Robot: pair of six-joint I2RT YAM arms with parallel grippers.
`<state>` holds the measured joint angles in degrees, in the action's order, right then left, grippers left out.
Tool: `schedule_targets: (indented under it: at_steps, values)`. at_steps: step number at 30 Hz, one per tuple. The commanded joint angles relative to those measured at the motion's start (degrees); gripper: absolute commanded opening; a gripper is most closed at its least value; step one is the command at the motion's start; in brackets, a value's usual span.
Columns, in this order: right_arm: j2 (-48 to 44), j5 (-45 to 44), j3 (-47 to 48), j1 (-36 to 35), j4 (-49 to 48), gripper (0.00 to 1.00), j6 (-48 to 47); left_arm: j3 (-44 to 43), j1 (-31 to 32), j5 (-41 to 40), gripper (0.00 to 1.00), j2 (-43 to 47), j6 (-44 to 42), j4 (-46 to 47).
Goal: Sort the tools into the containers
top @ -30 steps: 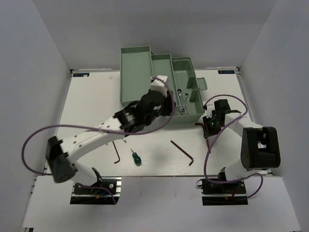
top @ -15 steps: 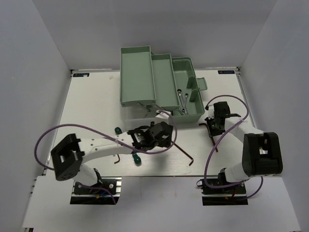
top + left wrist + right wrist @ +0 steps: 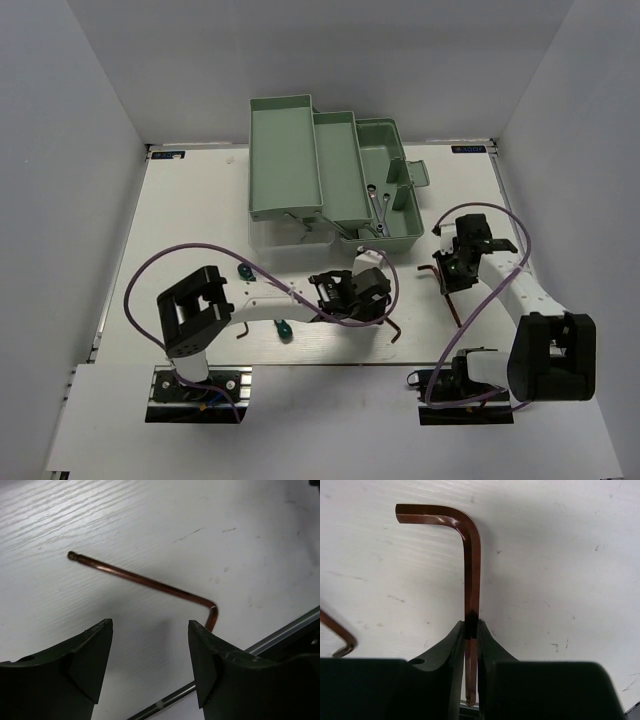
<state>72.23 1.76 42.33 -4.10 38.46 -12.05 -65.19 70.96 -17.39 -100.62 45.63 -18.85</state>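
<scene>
Right gripper pinches a thin reddish-brown L-shaped hex key by its long shank, jaws pressed tight on the metal. The short bent leg points away over the white table, right of the pale green plastic toolbox. Left gripper hangs with jaws spread wide above a second reddish-brown hex key, which lies flat near the table's front edge, neither jaw touching it. Two small silver wrenches sit in the toolbox's right compartment. On the table left of the left gripper lie a stubby green-handled screwdriver, another green-handled screwdriver and a third hex key.
</scene>
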Motion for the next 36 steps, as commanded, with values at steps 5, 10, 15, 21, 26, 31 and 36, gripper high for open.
schedule_targets:
  at_steps: [5,10,15,21,26,31,36]
  values:
    - [-3.93,8.51,6.18,0.93,5.75,0.00,-2.01,-7.84,0.50,2.97,0.74,-5.28,7.36,0.31]
    - [-7.88,15.27,9.88,1.02,9.79,0.00,-3.76,-8.90,0.50,3.50,0.74,-7.49,14.38,0.31]
    - [-9.56,18.19,16.64,1.02,11.46,0.00,-5.35,-8.90,0.50,3.50,0.75,-8.72,17.73,-0.92]
    - [-3.69,21.61,27.96,0.76,9.98,0.00,-3.68,-8.90,0.50,2.36,0.75,-10.12,19.68,-2.15]
    - [8.32,30.29,41.33,-0.38,9.27,0.00,0.27,-11.71,0.50,1.83,0.75,-13.46,21.43,-6.27]
    - [18.29,37.87,55.30,-3.89,3.82,0.00,7.04,-12.24,0.50,1.22,0.75,-15.31,22.57,-7.51]
    - [34.35,41.04,72.97,-7.85,3.82,0.00,14.77,-12.24,0.50,1.22,0.75,-15.31,22.58,-7.52]
